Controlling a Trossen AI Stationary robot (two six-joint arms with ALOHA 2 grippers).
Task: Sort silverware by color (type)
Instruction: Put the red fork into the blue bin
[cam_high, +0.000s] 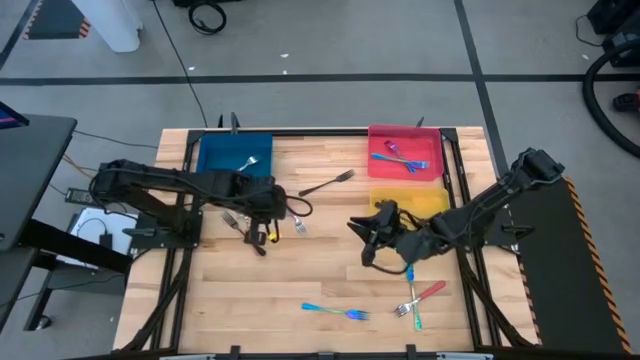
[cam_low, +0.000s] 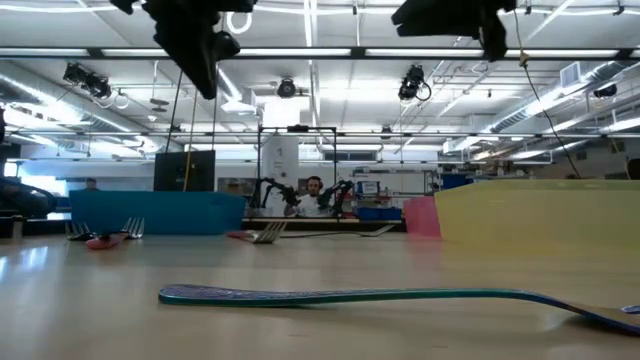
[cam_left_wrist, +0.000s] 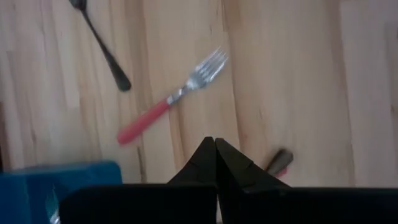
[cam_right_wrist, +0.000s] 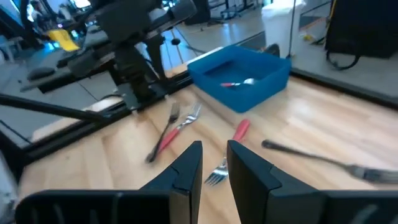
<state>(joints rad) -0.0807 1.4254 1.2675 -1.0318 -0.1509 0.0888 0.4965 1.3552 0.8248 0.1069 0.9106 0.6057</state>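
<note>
Forks lie scattered on the wooden table. A dark grey fork (cam_high: 328, 183) lies mid-table. Red-handled forks (cam_high: 270, 232) lie below my left gripper (cam_high: 275, 203), which hovers shut over them; one red-handled fork (cam_left_wrist: 168, 109) shows ahead of its tips (cam_left_wrist: 216, 152). A blue iridescent fork (cam_high: 335, 312) lies near the front edge (cam_low: 380, 296). A red-handled fork (cam_high: 428, 293) and a teal one (cam_high: 412, 300) lie at front right. My right gripper (cam_high: 355, 228) hangs mid-table, slightly open and empty (cam_right_wrist: 214, 163).
A blue tray (cam_high: 235, 152) at far left holds a red-handled fork (cam_right_wrist: 239, 83). A red tray (cam_high: 430, 140) at far right holds several forks, with a yellow tray (cam_high: 435, 203) just in front of it. Black frame rails run along the table's sides.
</note>
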